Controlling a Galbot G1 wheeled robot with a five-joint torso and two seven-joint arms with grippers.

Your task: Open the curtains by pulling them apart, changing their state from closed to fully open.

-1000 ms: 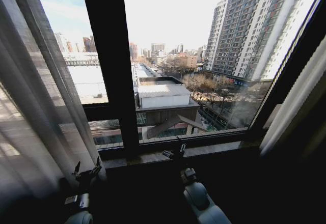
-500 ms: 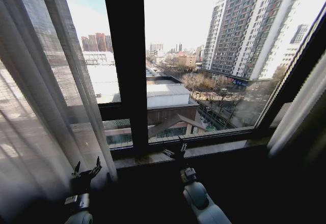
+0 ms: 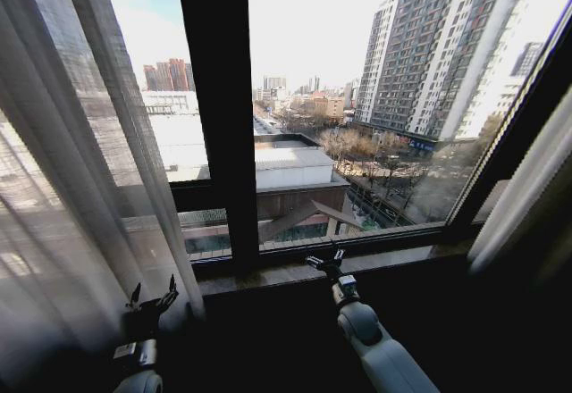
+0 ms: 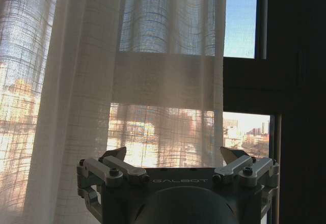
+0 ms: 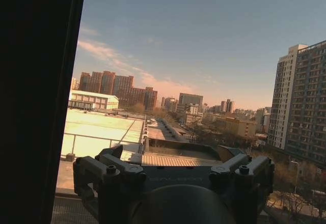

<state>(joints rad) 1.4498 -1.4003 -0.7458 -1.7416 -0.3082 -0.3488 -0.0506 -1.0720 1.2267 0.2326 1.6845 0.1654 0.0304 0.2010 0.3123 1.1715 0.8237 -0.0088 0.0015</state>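
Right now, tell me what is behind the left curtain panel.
Through the left curtain, sheer, blurred rooftops and a window frame bar show; finer detail is veiled. Left pincer hangs open beside it.

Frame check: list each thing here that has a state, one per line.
Left curtain: drawn aside to the window's left edge, hanging in pleats, not gripped.
Right curtain: drawn aside at the right edge.
Window: uncovered in the middle, city in view.
Left gripper: open, empty, facing the left curtain.
Right gripper: open, empty, by the sill, facing bare glass.
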